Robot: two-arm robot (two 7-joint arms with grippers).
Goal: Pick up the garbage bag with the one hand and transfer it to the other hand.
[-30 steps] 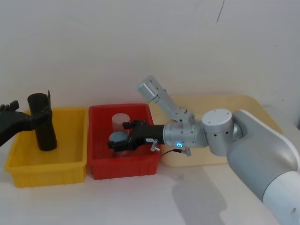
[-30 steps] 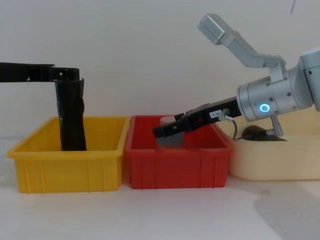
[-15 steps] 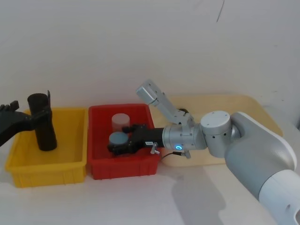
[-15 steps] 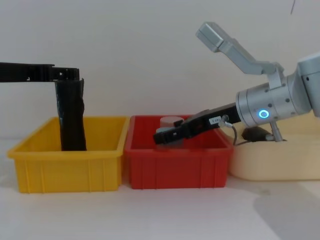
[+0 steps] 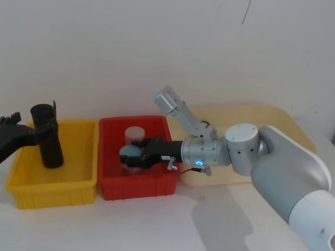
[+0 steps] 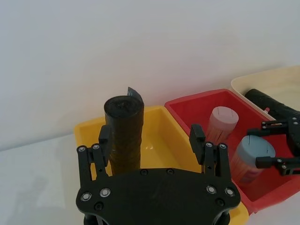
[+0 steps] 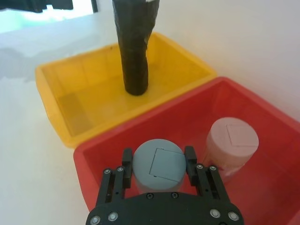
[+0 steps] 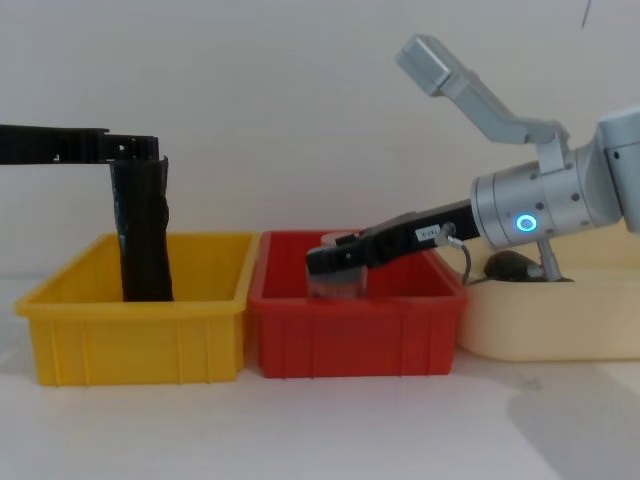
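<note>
White table [image 5: 172, 219], three bins

Black garbage bag [image 5: 46, 136], yellow bin [image 5: 78, 183]

Head cam: high, angled down over yellow bin [image 5: 52, 180] and red bin [image 5: 137, 183]. Chest cam: low, level, side-on to the same red bin [image 8: 355, 325]. Left wrist cam: close behind left pincer [image 6: 151, 141], facing yellow bin. Right wrist cam: close behind right pincer [image 7: 156, 163], above red bin [image 7: 93, 161]. All four share the yellow and red bins.
</note>
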